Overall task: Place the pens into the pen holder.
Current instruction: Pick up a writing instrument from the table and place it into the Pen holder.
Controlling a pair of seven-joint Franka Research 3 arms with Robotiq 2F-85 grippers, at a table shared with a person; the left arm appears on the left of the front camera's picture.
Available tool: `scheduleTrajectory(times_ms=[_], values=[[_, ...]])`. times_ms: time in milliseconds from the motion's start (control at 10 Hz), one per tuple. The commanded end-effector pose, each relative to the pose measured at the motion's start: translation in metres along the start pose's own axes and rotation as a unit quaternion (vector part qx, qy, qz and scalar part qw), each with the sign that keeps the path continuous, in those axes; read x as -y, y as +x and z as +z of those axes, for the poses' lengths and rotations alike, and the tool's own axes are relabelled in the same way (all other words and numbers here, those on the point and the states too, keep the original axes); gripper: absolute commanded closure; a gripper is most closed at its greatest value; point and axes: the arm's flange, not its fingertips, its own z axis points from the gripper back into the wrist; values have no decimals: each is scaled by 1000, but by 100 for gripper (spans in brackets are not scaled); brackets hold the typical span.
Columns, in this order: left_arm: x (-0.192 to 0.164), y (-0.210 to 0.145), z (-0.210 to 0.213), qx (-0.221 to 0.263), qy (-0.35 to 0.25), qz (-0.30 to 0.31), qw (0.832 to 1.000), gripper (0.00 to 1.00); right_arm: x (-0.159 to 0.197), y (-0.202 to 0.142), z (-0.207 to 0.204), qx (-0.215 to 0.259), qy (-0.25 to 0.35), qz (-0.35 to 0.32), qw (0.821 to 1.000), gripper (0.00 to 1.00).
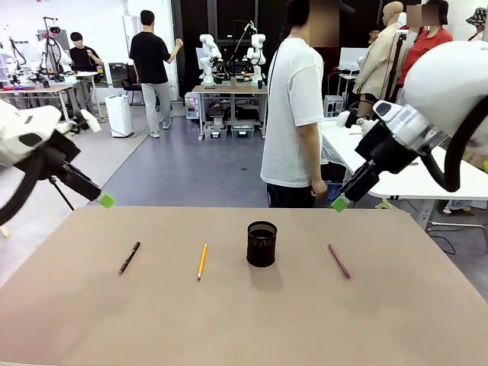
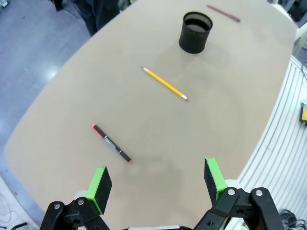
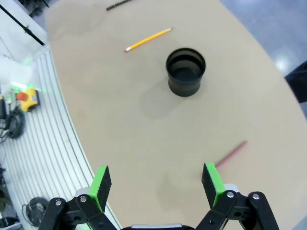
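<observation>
Left wrist view: left fingers (image 2: 100,189) spread wide, holding nothing; right fingers (image 3: 212,184) equally wide, empty.

On my feed the black-and-red pen (image 3: 117,5) ran off the right wrist view's top edge, its barrel markings were too small to read, and the front view's sides cropped the left arm (image 1: 30,141) and right arm (image 1: 450,84).

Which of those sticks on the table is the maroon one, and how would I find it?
On the tan table, find the black mesh pen holder near the middle. The maroon pen lies flat alone on the holder's right as seen from the robot's side. The yellow pencil and the black-and-red pen both lie on the other side, and neither is dark reddish.
</observation>
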Motion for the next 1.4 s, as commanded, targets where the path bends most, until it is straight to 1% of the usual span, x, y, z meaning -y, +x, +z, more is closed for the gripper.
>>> scheduleTrajectory(times_ms=[0,200,300,400,700,900,1000,1100,1300], values=[[-17,5,17,4,-25,7,1000,0,26,3,6,8,12,16,1000,0],[-27,7,37,23,-40,8,999,0,40,-3,17,42,19,23,999,0],[-29,7,45,32,-40,1,999,0,49,-8,28,66,29,19,997,0],[-28,7,47,32,-39,-7,999,0,55,-11,37,89,34,25,995,0],[-26,8,51,40,-38,-16,998,0,61,-21,58,117,22,24,993,0],[-22,9,51,46,-30,-28,998,0,59,-15,67,124,15,15,992,0],[-24,9,51,32,-30,-10,999,0,57,-13,66,127,3,9,992,0],[-24,9,51,32,-30,-10,999,0,61,-22,65,108,11,9,994,0],[-24,9,51,32,-30,-10,999,0,61,-22,65,108,11,9,994,0]])
